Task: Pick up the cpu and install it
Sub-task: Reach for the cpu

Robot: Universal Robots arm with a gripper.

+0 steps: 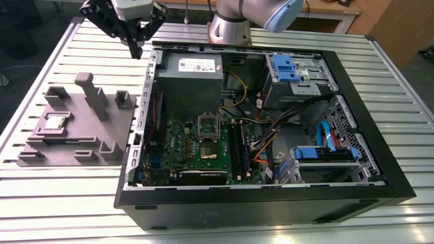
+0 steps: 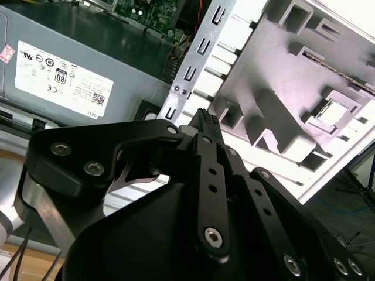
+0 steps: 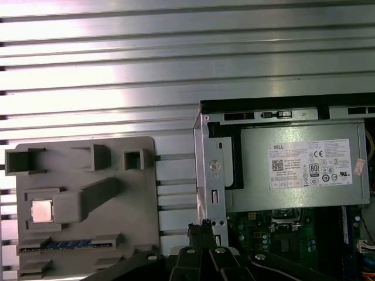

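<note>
The cpu is a small silver-grey square lying in a recess of the grey fixture plate at the exterior view's left; both wrist views show the cpu in that recess. My gripper hangs high above the table, near the far left corner of the open computer case, well away from the cpu. Its black fingers meet at the tips with nothing between them, as the gripper shows in both wrist views. The motherboard's cpu socket sits inside the case below the power supply.
A grey power supply with a white label fills the case's far left. Blue drive brackets and cables crowd its right side. The fixture plate carries upright posts. Bare slatted table surrounds the plate and the case.
</note>
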